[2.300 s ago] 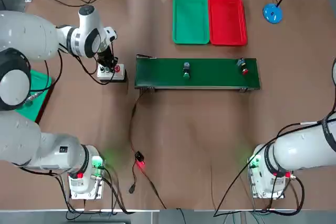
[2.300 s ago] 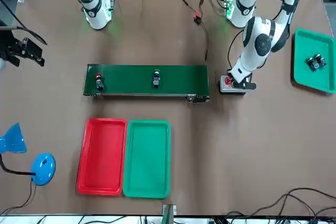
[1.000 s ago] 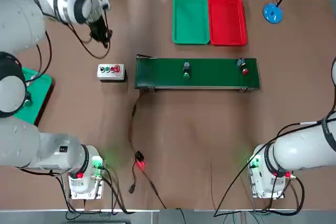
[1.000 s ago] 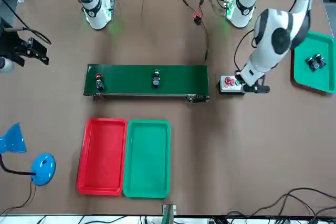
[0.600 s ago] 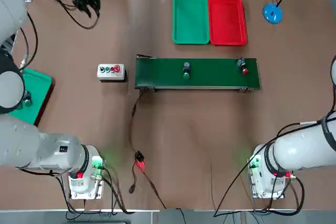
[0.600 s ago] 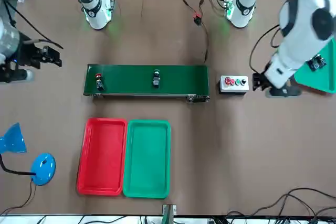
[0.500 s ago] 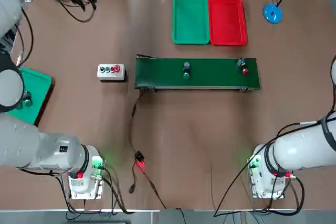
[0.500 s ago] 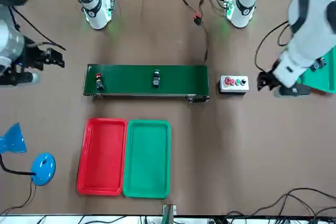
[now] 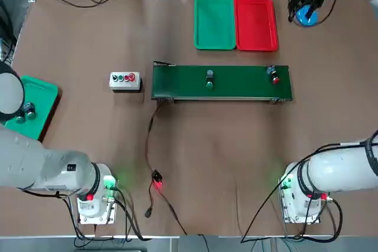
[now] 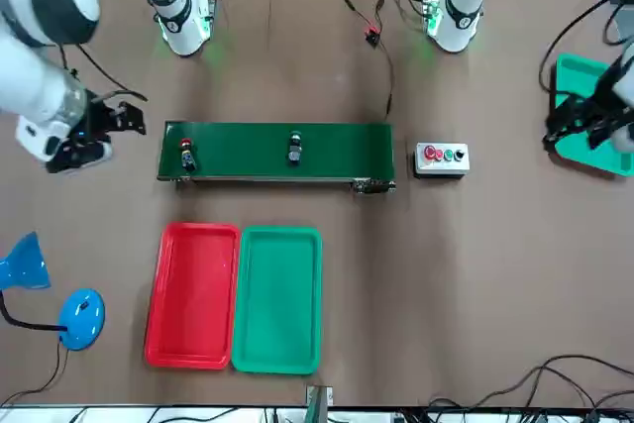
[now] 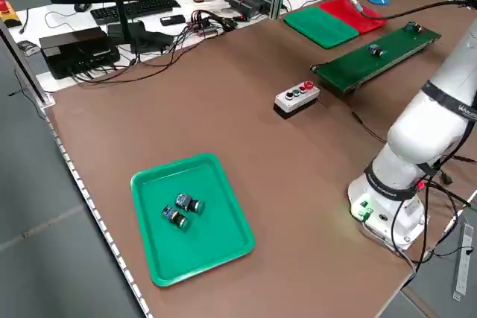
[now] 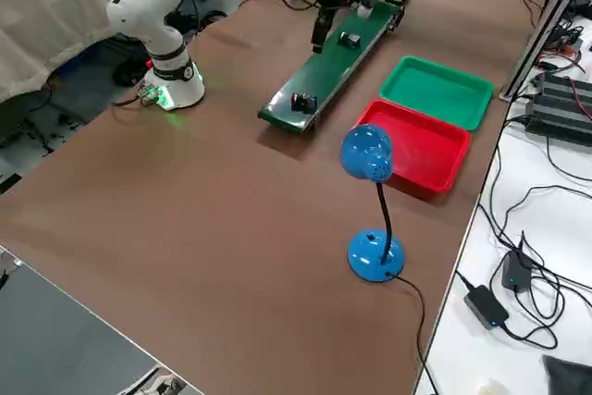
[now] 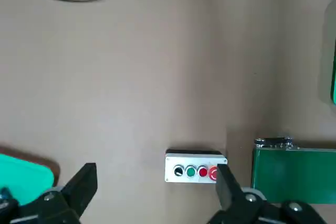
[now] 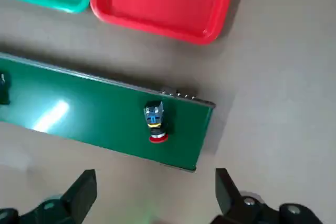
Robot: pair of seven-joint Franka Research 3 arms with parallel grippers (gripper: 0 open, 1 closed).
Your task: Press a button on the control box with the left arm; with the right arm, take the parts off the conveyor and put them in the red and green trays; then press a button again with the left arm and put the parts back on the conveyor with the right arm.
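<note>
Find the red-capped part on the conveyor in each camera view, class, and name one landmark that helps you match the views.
Top: red-capped part near the belt's right end.
Front: near the left end.
Left side: upper right, at the belt's far end.
Right side: at the belt's near end.
Left wrist: not in view.
Right wrist: centre, near the belt's end.
Landmark: the red tray, lying beside that end of the conveyor.

Even, bright overhead light falls on the brown counter, and shadows stay short and soft. A pale glare streak lies on the conveyor in the right wrist view. Green status lights glow at both arm bases. The wrist views look softer than the overhead ones, and the gripper fingers at their edges are slightly blurred.
</note>
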